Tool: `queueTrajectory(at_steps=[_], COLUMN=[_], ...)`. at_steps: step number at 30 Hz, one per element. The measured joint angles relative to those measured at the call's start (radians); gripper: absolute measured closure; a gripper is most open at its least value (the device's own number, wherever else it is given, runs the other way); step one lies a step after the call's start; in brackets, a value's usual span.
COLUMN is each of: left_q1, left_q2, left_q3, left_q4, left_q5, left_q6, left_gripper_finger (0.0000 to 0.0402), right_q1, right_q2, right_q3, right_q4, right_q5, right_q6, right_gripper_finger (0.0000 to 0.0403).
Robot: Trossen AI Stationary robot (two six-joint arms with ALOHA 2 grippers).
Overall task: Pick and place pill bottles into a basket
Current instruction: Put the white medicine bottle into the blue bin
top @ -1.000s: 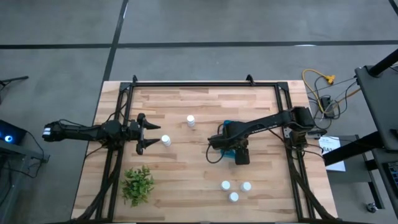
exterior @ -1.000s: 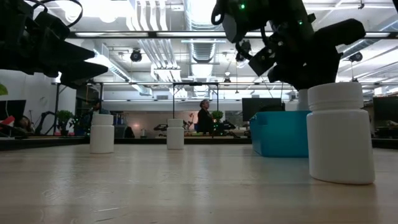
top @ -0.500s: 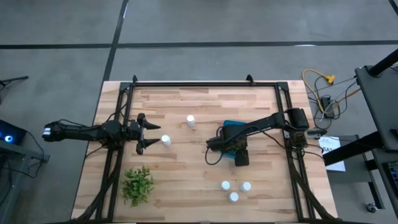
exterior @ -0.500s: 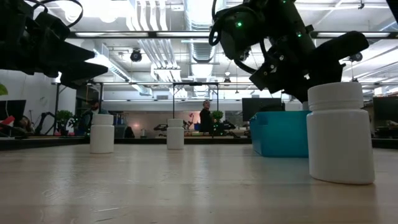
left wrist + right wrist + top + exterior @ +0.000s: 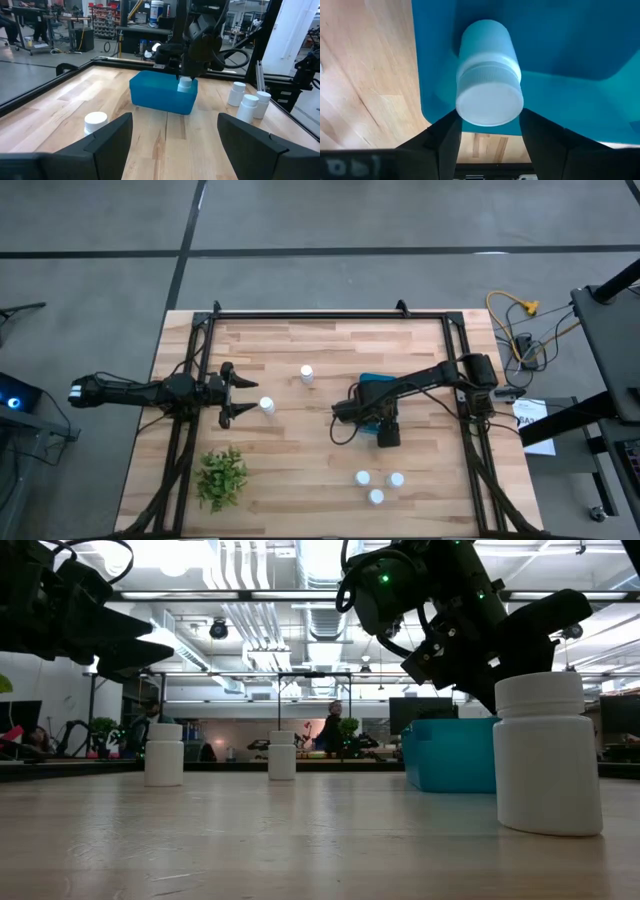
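Currently a placing step is judged to be in hand: the right tool (image 5: 487, 131) is letting go of a pill bottle (image 5: 487, 80), set down inside the basket (image 5: 162, 92) at bench centre-right. Next, a retreat of the right tool from the basket is called for, bottle kept inside the rim. The left tool (image 5: 233, 395) waits w/ fingers apart, near a bottle (image 5: 267, 406) at left. Three bottles (image 5: 377, 485) stand near-right on the wooden bench (image 5: 300, 470); a plant (image 5: 221, 477) sits near-left. A workshop w/ ceiling lights and a person far off is seen beyond.
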Motion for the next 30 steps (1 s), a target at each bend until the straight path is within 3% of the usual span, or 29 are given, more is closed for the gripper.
queueTrajectory(at_steps=[7,22,30], left_q1=[0.0,-0.001,-0.001], left_q2=[-0.002,-0.001,0.0], left_q3=[0.0,0.0,0.0], left_q4=[0.0,-0.001,-0.001], left_q5=[0.0,0.0,0.0], left_q6=[0.0,0.0,0.0], left_gripper_finger=[0.0127,0.0127,0.0127], right_q1=[0.0,0.005,0.04], right_q2=[-0.059,-0.366,-0.438], right_q3=[0.027,0.047,0.047], right_q4=[0.002,0.104,0.222], right_q5=[-0.006,-0.024,-0.155], right_q6=[0.028,0.294,0.202], right_gripper_finger=[0.0207,0.0207,0.0197])
